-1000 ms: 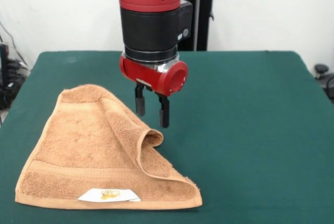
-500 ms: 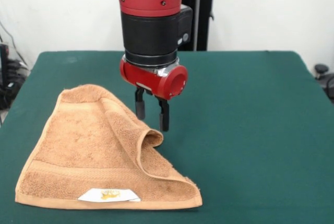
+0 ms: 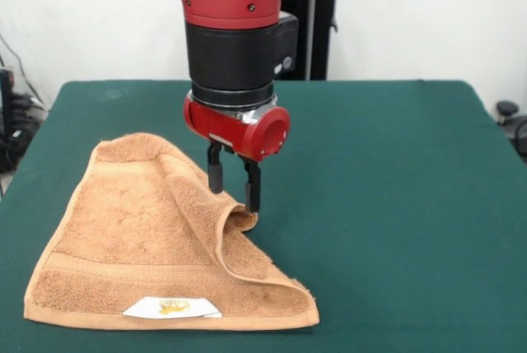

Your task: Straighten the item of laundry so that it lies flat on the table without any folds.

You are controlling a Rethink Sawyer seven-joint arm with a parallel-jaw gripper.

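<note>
The orange-tan terry towel (image 3: 148,238) lies at the near left of the green table (image 3: 387,205). One corner is folded over onto it, so it forms a rough triangle, with the folded tip (image 3: 239,220) curled up near the middle. A white label with a yellow mark (image 3: 173,308) sits at its near edge. My gripper (image 3: 234,191) hangs from the red and black arm well above the folded tip. Its two black fingers are open, and one fingertip (image 3: 253,203) is above the curled tip. It holds nothing.
The robot's black pedestal (image 3: 317,16) stands behind the table's far edge. The green cloth stretches to the right of the towel (image 3: 395,229). Dark cables and gear show at the left edge (image 3: 12,123), and a black caster at the right (image 3: 506,110).
My gripper has moved down and slightly left, but is still well above the towel. The fingers stay open. The towel has not moved.
</note>
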